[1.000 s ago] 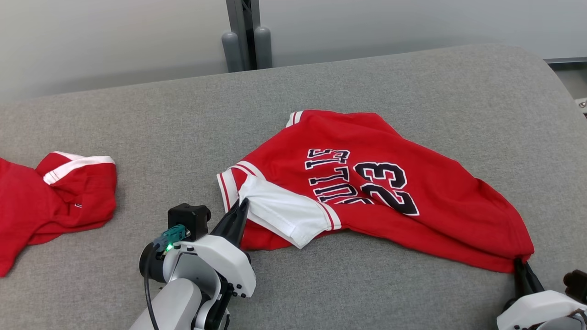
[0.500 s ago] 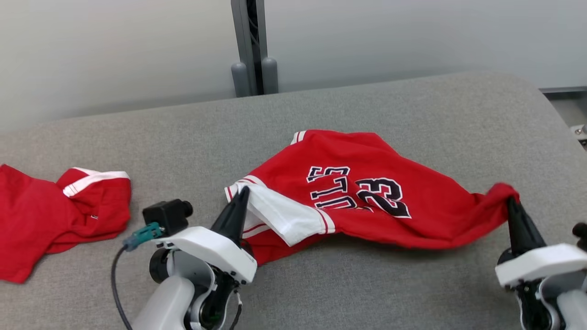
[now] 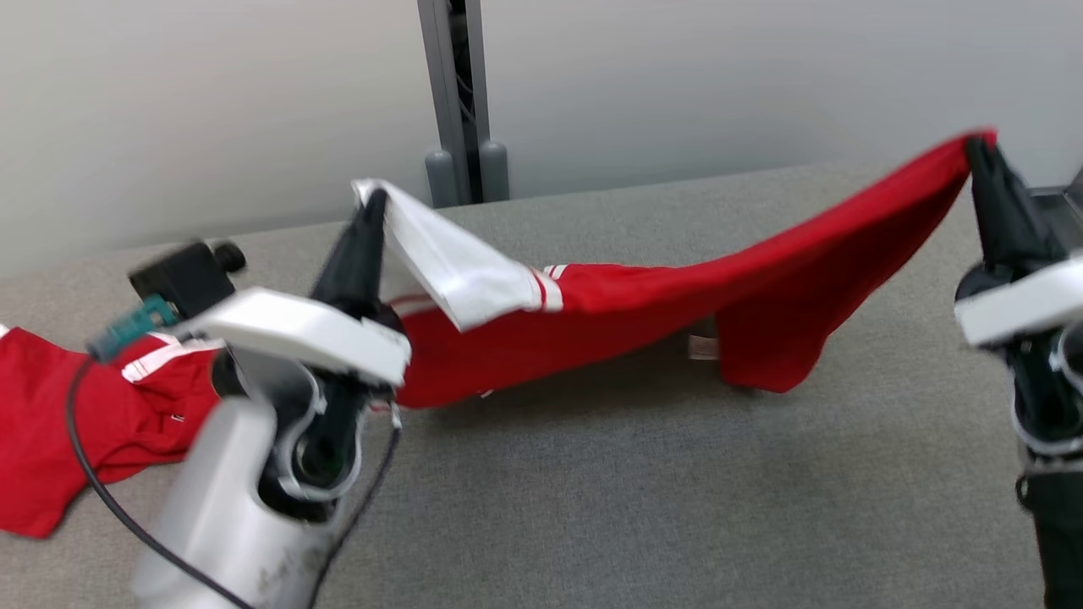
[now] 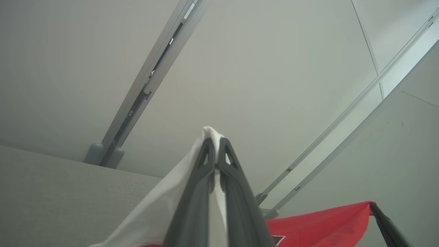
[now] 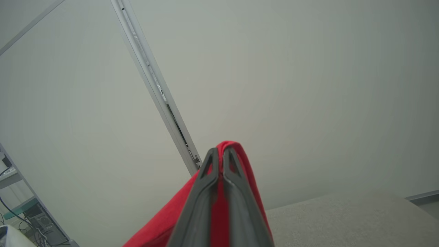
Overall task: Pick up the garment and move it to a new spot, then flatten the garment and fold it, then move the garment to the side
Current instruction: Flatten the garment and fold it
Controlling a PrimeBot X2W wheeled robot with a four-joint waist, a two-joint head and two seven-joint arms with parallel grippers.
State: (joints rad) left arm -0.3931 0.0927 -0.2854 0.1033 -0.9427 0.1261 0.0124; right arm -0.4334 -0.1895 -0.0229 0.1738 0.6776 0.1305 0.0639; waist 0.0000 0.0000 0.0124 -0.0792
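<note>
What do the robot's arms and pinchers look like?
The left gripper and right gripper each have two long, pointy dark-grey fingers on a white shell. The left arm is silvery, with a small black box, teal plug and black cable.

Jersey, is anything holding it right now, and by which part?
Both grippers hold it. The left gripper is shut on the jersey's white part at its tip; the right gripper is shut on a red corner.

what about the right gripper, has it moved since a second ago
Yes, upward: the right gripper, then low by the grey cushion's near edge, now tops its far edge, holding the red jersey's corner aloft.
</note>
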